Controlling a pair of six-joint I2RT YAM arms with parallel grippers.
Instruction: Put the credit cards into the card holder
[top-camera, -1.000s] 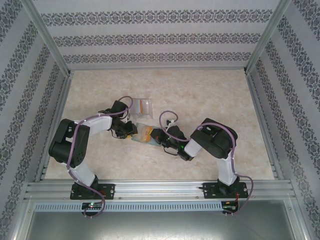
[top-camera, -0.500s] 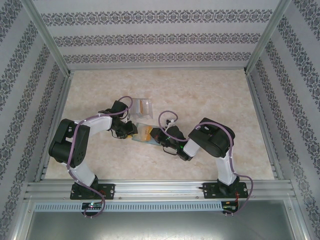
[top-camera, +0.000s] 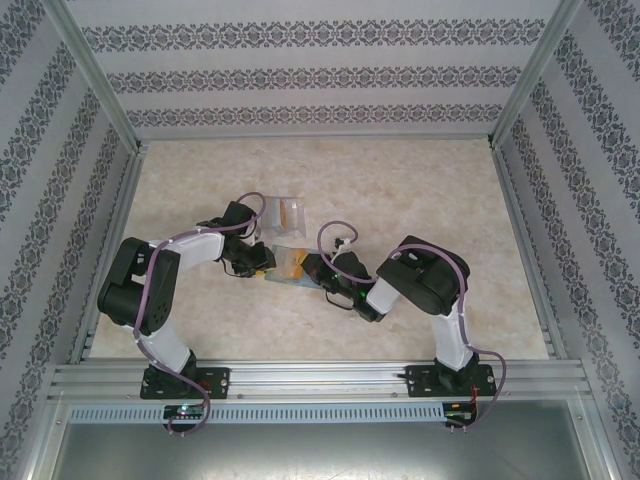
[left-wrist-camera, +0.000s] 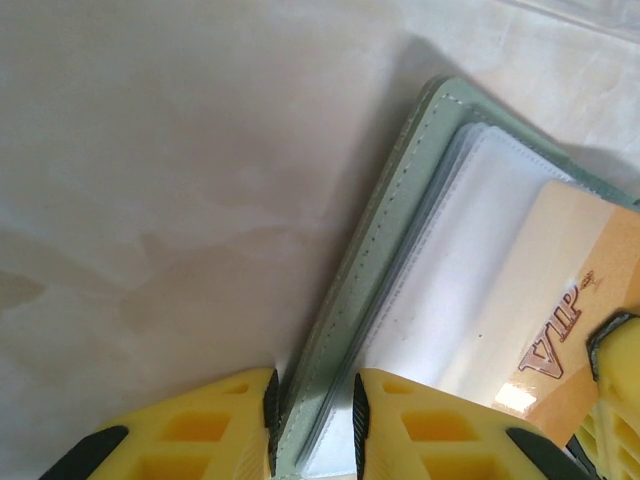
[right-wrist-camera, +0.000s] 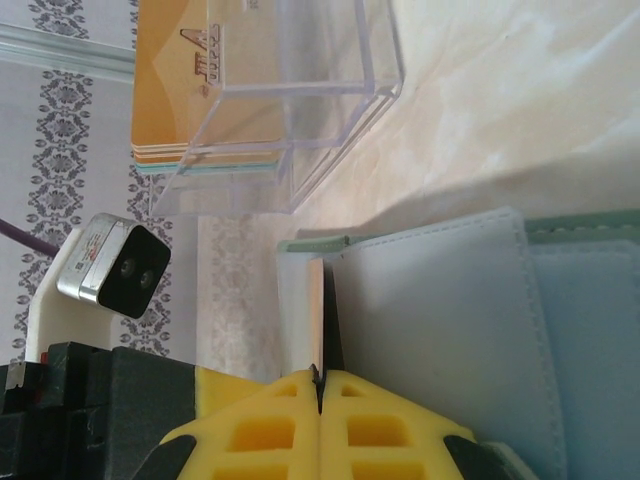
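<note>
The sage-green card holder (top-camera: 285, 266) lies open on the table between the two grippers. My left gripper (left-wrist-camera: 313, 425) is shut on the edge of its cover (left-wrist-camera: 400, 230), near the clear sleeves. An orange credit card (left-wrist-camera: 560, 310) marked VIP lies partly inside a sleeve. My right gripper (right-wrist-camera: 321, 385) is shut on that card (right-wrist-camera: 322, 310), seen edge-on between the holder's flaps (right-wrist-camera: 585, 228). The right gripper's yellow finger (left-wrist-camera: 620, 352) also appears at the card's end. From above, the left gripper (top-camera: 262, 262) and right gripper (top-camera: 313, 270) flank the holder.
A clear plastic box (top-camera: 283, 212) stands just behind the holder, with a stack of orange cards (right-wrist-camera: 190, 90) inside it. Metal rails and patterned walls (top-camera: 60, 150) enclose the marble-look table (top-camera: 420, 190).
The right gripper has edged slightly left toward the holder with the card. The left arm has stayed put.
</note>
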